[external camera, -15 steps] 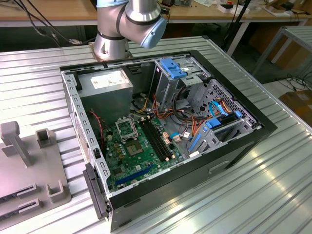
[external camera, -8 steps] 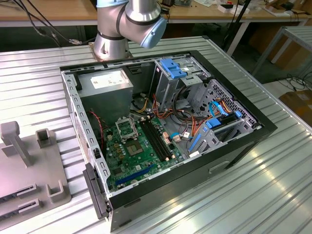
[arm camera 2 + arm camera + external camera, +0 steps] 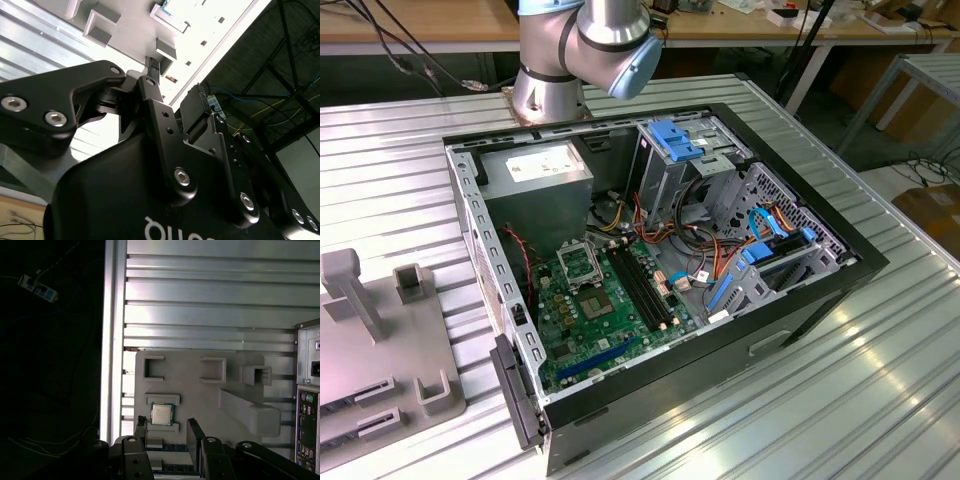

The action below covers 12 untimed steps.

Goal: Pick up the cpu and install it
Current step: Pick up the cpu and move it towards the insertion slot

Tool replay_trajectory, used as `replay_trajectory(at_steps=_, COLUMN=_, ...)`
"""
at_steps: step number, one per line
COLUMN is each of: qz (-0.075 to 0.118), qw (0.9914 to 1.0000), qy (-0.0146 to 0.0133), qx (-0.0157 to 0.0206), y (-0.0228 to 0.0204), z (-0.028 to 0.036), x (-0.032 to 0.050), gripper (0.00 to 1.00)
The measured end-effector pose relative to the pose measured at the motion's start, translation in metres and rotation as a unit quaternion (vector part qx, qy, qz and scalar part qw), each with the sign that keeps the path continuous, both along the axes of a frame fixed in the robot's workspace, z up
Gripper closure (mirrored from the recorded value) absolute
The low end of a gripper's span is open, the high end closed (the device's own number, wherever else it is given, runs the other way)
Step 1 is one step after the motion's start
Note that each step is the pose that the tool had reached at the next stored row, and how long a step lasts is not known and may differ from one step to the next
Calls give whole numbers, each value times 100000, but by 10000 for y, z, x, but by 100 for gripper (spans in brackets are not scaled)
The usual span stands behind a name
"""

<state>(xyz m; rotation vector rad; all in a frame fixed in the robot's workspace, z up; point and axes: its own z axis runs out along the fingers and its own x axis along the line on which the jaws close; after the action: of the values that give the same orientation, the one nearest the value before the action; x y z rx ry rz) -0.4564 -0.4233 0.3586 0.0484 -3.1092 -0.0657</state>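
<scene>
**Spread jaws near the cpu [image 3: 161, 414]**

The computer case [image 3: 800, 305] stands open on the ribbed table [image 3: 880, 400]. Beside it, a grey fixture plate [image 3: 200, 397] holds the cpu in a slot. The gripper [image 3: 168, 432] hangs close by, its jaws apart and empty.

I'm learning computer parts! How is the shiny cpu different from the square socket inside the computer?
The cpu has a flat silver top; the socket is dark with a metal frame. The cpu sits on the grey tray; the socket sits on the green board. Both are square.
</scene>
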Motion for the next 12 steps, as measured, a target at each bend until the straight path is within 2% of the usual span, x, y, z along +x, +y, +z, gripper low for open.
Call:
replay_trajectory(at_steps=10, qz=0, qw=100000, qy=-1, qx=5, y=-2, z=-1, x=-2, gripper=55)
replay_trajectory(at_steps=12, qz=25, qw=100000, qy=3, qx=-1, y=-13, z=-28, x=-2, gripper=55)
